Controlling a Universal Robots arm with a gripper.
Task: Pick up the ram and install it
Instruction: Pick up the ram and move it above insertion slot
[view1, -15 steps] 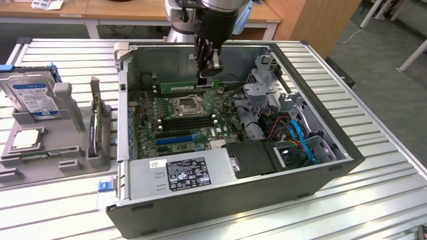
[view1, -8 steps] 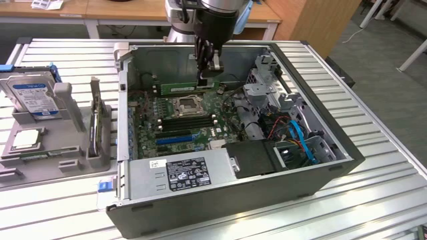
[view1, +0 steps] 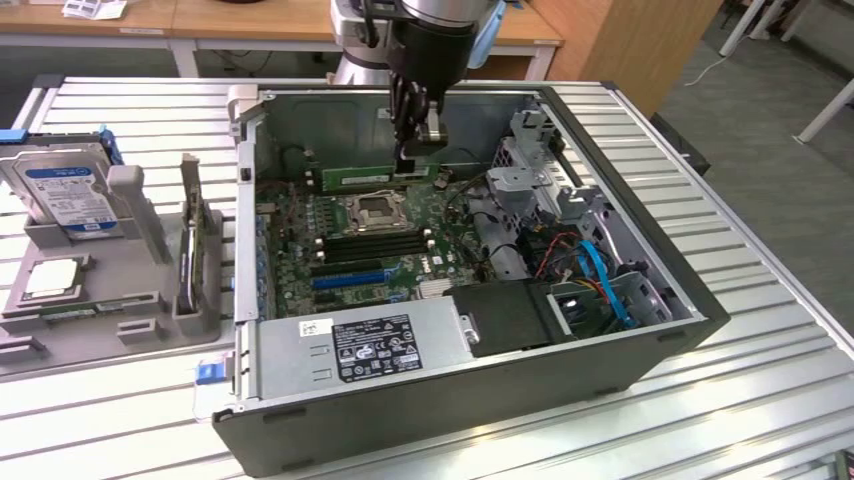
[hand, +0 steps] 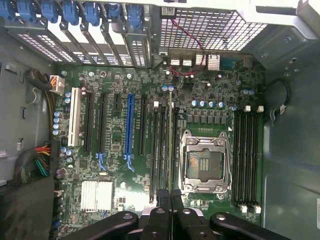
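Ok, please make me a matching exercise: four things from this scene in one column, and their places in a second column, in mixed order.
Things:
1. ram
2. hard drive
3. processor chip
4. power supply

Places:
a. lying flat on the grey tray
b. held by the gripper
c. mounted in the computer case
d. standing in a grey holder

Pairs: 1-b, 2-d, 3-a, 4-c
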